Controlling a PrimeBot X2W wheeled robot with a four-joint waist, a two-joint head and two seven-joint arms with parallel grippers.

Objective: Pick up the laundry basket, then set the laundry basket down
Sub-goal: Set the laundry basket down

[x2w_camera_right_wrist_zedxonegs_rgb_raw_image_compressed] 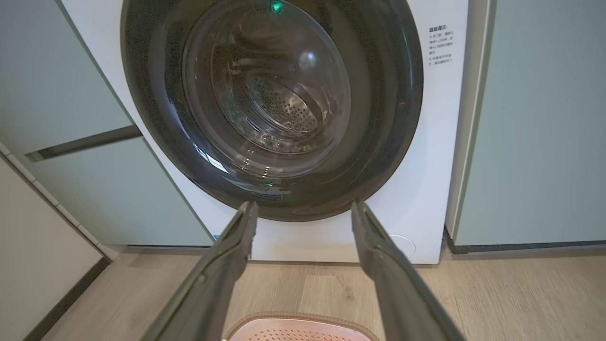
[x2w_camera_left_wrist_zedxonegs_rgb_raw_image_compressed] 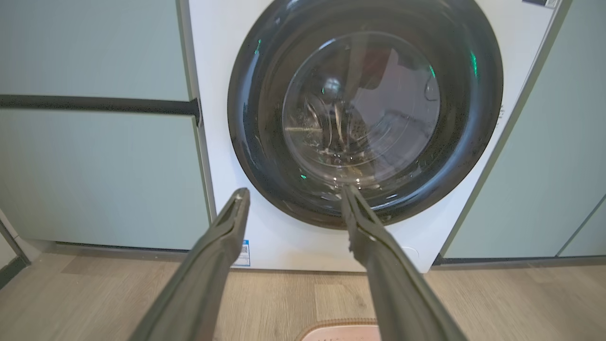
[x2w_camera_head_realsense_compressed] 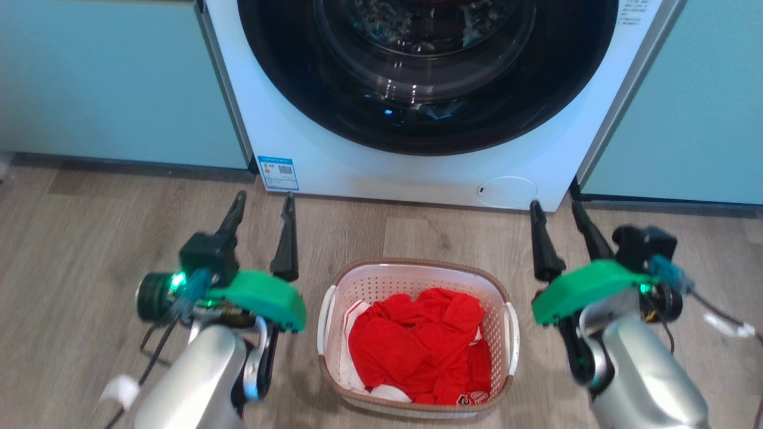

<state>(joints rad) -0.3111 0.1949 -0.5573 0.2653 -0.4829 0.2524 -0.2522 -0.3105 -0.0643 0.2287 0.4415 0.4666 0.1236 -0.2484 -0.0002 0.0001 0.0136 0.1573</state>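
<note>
Left gripper [x2w_camera_head_realsense_compressed: 265, 199], lower left of the head view: fingers spread wide, pinching nothing, raised over the wood floor [x2w_camera_head_realsense_compressed: 77, 238]. Right gripper [x2w_camera_head_realsense_compressed: 556, 205], lower right: likewise spread and empty. Same reading from the wrist views, with left gripper [x2w_camera_left_wrist_zedxonegs_rgb_raw_image_compressed: 295, 190] and right gripper [x2w_camera_right_wrist_zedxonegs_rgb_raw_image_compressed: 305, 204] both gaping, bare air between the long dark fingers.

Laundry basket [x2w_camera_head_realsense_compressed: 417, 261] at lower centre of the head view, between the two arms, resting on the floor, red clothes [x2w_camera_head_realsense_compressed: 417, 345] heaped inside. Far rim of the laundry basket [x2w_camera_left_wrist_zedxonegs_rgb_raw_image_compressed: 338, 331] just peeking in at the bottom edge of the left wrist view, and again [x2w_camera_right_wrist_zedxonegs_rgb_raw_image_compressed: 298, 329] at the bottom edge of the right wrist view.

Progress, by judgement: nothing done yet. No contact with the left handle [x2w_camera_head_realsense_compressed: 326, 319] or the right handle [x2w_camera_head_realsense_compressed: 511, 336]; fingertips reaching past the basket toward the top of the frame rather than down at its sides. Grasp, lift and set-down all left to do.

Room for moving: open floor on both flanks of the basket, seemingly enough for each gripper to drop beside its handle. Less room ahead, with the washing machine [x2w_camera_head_realsense_compressed: 417, 173] close behind the basket at top centre, its round dark door [x2w_camera_head_realsense_compressed: 426, 71] shut. Pale green cabinets at upper left [x2w_camera_head_realsense_compressed: 113, 77] and upper right [x2w_camera_head_realsense_compressed: 697, 101]. Probably best lifted straight up, not forward.
</note>
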